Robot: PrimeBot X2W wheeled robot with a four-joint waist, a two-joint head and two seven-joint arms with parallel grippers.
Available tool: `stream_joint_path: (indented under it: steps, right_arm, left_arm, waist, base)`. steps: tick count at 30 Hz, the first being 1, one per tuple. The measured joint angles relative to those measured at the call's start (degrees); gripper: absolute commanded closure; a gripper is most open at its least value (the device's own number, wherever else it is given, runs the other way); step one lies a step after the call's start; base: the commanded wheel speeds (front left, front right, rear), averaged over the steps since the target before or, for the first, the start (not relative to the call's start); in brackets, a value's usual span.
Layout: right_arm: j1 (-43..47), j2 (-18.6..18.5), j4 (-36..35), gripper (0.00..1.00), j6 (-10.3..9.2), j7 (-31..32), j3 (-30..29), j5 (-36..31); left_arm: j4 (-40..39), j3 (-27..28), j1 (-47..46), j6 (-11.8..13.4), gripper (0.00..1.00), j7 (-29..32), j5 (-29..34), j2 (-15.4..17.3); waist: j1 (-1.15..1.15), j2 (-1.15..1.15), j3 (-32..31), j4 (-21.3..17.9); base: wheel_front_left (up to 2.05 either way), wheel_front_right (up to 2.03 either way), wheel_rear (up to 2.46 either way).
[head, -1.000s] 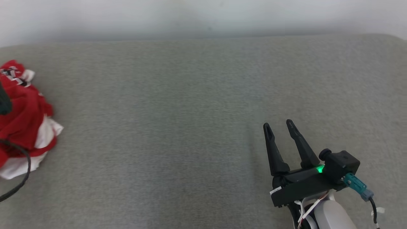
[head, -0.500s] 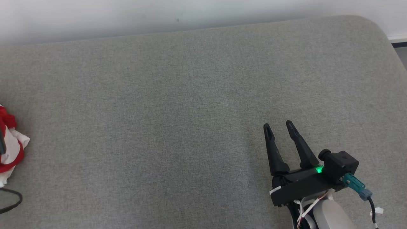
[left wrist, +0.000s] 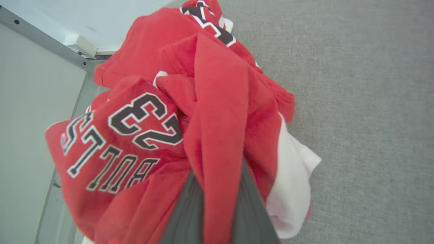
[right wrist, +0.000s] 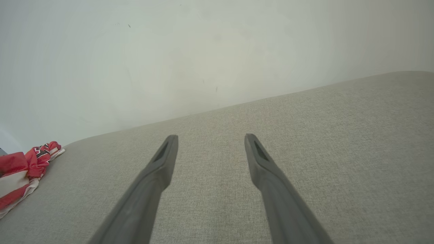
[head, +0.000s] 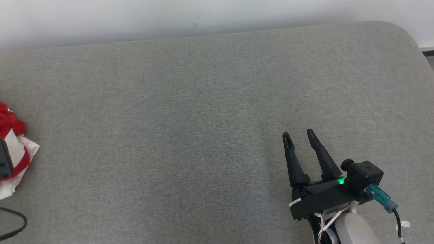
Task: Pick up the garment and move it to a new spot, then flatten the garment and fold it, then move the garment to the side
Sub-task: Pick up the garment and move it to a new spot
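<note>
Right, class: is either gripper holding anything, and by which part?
The left gripper is shut on a raised red fold in the middle of the crumpled shirt. The right gripper stands open over the grey cushion, holding nothing.

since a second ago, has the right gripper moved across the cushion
Yes. The right gripper has swung to the right as the body turned: it keeps its place in the head view, while the grey cushion slid left, bringing its rounded right corner closer.
</note>
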Motion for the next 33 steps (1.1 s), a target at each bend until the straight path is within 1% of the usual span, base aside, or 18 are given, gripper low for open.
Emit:
stream_joint_path:
  steps: [3, 7, 10, 14, 19, 22, 29, 33]
  right_arm:
    - [0.36, 0.00, 0.03, 0.00, 0.01, 0.25, -0.29, -0.13]
    - [1.00, 0.01, 0.35, 0.00, 0.01, 0.25, -0.34, -0.11]
    - [1.30, 0.03, 0.65, 0.00, 0.01, 0.26, -0.93, 0.21]
    - [2.28, 0.00, 1.27, 0.00, 0.00, 0.42, -1.44, 0.20]
    - [2.31, 0.02, 1.34, 0.00, 0.01, 0.35, -2.11, 0.24]
    - [2.34, 0.02, 1.34, 0.00, 0.01, 0.34, -2.10, 0.45]
    - [2.42, -0.01, 2.41, 0.00, 0.01, -0.22, -1.93, 1.46]
    - [2.39, 0.02, 3.03, 0.00, 0.01, -0.71, -2.21, 1.82]
  left_arm:
    - [-1.76, -0.29, -1.48, -0.43, 1.00, -5.06, 0.34, -0.21]
    - [-5.10, -2.01, -5.56, -1.81, 1.00, -12.07, 2.54, -0.02]
    - [-7.38, -3.54, -9.06, -2.86, 1.00, -14.60, 3.12, -0.93]
    - [-11.71, -6.38, -13.63, -4.36, 1.00, -16.39, 3.55, -3.52]
    - [-18.96, -10.21, -17.74, -5.38, 1.00, -15.73, 2.74, -7.67]
    - [-21.89, -11.84, -18.99, -5.76, 1.00, -14.95, 2.55, -8.68]
    - [-31.31, -15.84, -20.15, -5.90, 1.00, -11.99, -1.45, -13.44]
    - [-35.72, -18.36, -17.58, -5.91, 1.00, -10.85, -4.45, -16.49]
  waist:
    - [0.00, 0.00, -0.28, 0.90]
    - [0.00, 0.00, -1.16, 2.24]
    - [0.00, -0.01, -2.22, 3.20]
    - [0.00, 0.00, -4.02, 4.32]
    - [0.00, -0.01, -6.05, 4.65]
    - [-0.01, -0.01, -6.41, 4.10]
    - [-0.01, -0.01, -6.47, 0.12]
    - [0.00, -0.01, -5.94, -2.94]
  base:
    - [0.00, 0.00, 0.00]
    - [0.00, 0.00, 0.00]
    - [0.00, 0.00, 0.00]
    - [0.00, 0.00, 0.00]
    - [0.00, 0.00, 0.00]
    - [0.00, 0.00, 0.00]
    - [0.00, 0.00, 0.00]
    - [0.00, 0.00, 0.00]
